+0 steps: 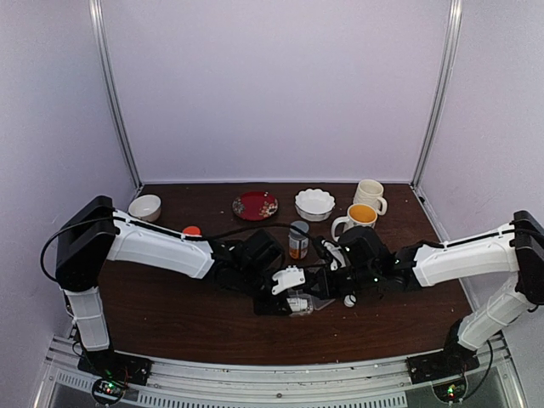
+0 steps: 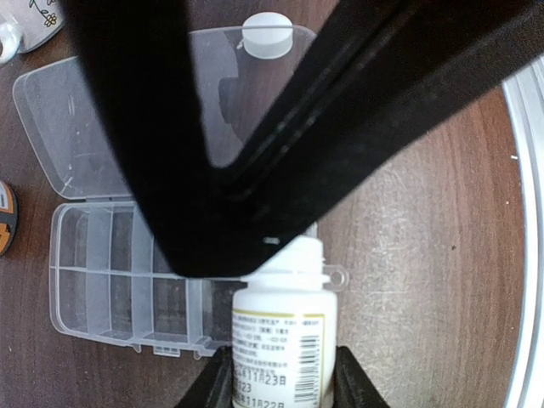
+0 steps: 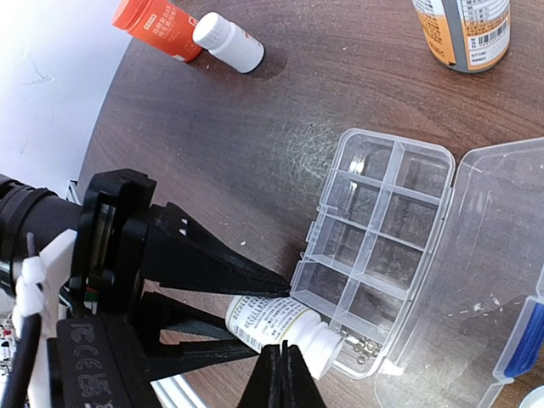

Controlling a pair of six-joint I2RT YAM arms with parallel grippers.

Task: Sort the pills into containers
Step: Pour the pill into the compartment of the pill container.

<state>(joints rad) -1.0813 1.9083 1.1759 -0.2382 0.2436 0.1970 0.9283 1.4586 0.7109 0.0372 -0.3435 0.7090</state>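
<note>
**Organizer box** (image 3: 374, 229): clear plastic, lying flat on the bench (image 3: 255, 127). Its hinged lid (image 3: 497, 255) is folded fully open alongside the square compartments (image 2: 102, 272).

**Pills** (image 3: 361, 344): a few tiny pale bits lie in one corner compartment of the organizer. They are too small to count.

**Left gripper** (image 2: 285, 378): partly open, with the jaws clamped on the body of a small white bottle (image 2: 285, 331), one finger on each side of the printed label. The bottle is uncapped and tipped well over. Its mouth sits just beside the organizer corner that holds the pills.

**Right gripper** (image 3: 282, 353): fully closed and holding nothing. Its fingertips are pressed together and set at the bottle's neck, just beside that same corner. I cannot tell whether the tips actually touch the neck.

**White cap** (image 2: 268, 34): at the outer edge of the organizer's lid, on the side away from the compartments.

**Orange pill bottle** (image 3: 463, 30): standing upright beyond the organizer and apart from it.

**Back of the bench**, well beyond the organizer: a white bowl (image 1: 144, 206), a red plate (image 1: 255, 205), a fluted white dish (image 1: 314, 204) and two mugs (image 1: 369, 195).
</note>
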